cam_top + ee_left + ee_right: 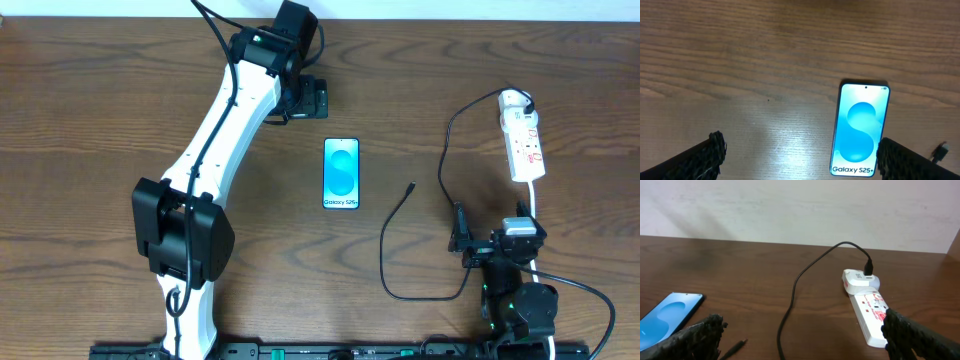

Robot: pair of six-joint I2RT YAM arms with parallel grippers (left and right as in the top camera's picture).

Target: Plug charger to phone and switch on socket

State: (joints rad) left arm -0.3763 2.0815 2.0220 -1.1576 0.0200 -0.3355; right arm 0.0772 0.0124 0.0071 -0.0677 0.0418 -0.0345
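Observation:
The phone [341, 174] lies flat mid-table, its light-blue screen up; it also shows in the left wrist view [860, 132] and the right wrist view [667, 317]. The charger [395, 230], a thin black cable, loops from a white adapter [515, 100] plugged into the socket [526, 145] to a loose connector tip [413, 187] lying right of the phone, apart from it. My left gripper [312, 100] hovers open beyond the phone's far-left corner [801, 150]. My right gripper [490, 235] is open and empty, near the cable's loop and the socket's near end [802, 330].
The socket's white cord [537, 200] runs toward my right arm's base. A pale wall [800, 210] stands behind the table's far edge. In the right wrist view the black cable [790, 295] crosses the wood between the phone and the socket [872, 315].

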